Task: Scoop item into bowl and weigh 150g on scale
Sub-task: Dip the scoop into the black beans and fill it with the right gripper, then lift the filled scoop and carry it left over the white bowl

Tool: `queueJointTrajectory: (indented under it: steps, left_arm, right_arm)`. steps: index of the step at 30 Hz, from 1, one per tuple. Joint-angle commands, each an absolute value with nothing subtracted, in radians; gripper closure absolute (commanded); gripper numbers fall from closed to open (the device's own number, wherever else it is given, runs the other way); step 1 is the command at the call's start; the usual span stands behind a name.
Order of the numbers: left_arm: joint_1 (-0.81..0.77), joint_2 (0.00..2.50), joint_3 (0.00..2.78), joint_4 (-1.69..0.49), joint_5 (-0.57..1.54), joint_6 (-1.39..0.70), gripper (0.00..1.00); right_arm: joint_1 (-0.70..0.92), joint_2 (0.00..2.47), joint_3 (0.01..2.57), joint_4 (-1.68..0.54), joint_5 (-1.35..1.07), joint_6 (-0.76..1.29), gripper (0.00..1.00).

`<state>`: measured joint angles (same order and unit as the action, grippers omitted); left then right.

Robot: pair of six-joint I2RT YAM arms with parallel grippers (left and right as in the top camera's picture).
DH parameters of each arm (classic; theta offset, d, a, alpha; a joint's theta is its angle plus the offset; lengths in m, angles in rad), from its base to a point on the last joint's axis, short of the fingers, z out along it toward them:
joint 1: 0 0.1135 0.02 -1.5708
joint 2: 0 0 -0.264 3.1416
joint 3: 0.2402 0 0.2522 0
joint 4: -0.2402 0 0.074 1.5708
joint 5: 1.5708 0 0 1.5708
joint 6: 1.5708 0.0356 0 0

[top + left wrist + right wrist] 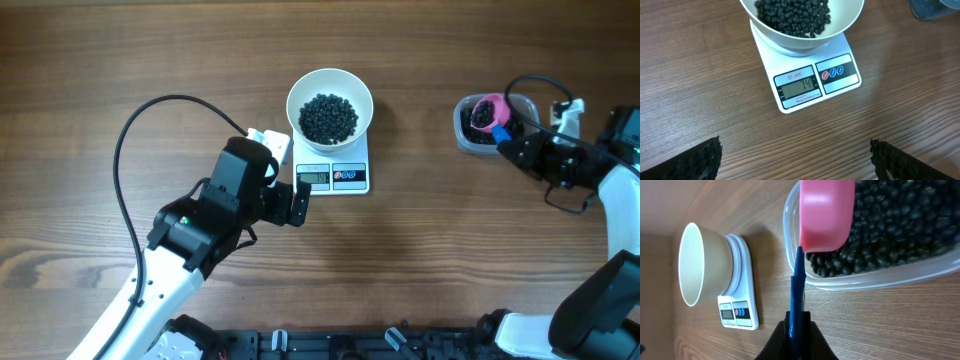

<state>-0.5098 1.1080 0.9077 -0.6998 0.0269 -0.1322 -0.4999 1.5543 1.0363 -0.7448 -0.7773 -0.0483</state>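
Overhead: the bowl [330,82], heaped with black beans [328,118], sits on the scale [350,178]. The left gripper [283,172] hovers just left of the scale, jaws spread wide and empty. The right gripper [512,140] is at the clear tub [463,130].

Left wrist: the two fingertips [700,160] stand far apart over bare table; the scale's display reads 74.

Right wrist: the jaws are clamped on the blue handle of a pink scoop [825,215], which is tipped into the tub's beans.
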Motion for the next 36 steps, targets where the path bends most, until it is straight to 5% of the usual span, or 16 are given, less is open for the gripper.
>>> queueJointTrajectory:
  steps: [1, 36]
  left_arm:
    - [-0.514, 1.109, 0.911, -0.699, 0.021, -0.112, 0.00]
    - [-0.514, 1.109, 0.911, -0.699, 0.021, -0.112, 0.00]
  right_arm:
    - [-0.532, 1.571, 1.039, -0.746, -0.840, -0.041, 0.96]
    - [-0.651, 1.571, 1.039, -0.742, -1.413, 0.142, 0.96]
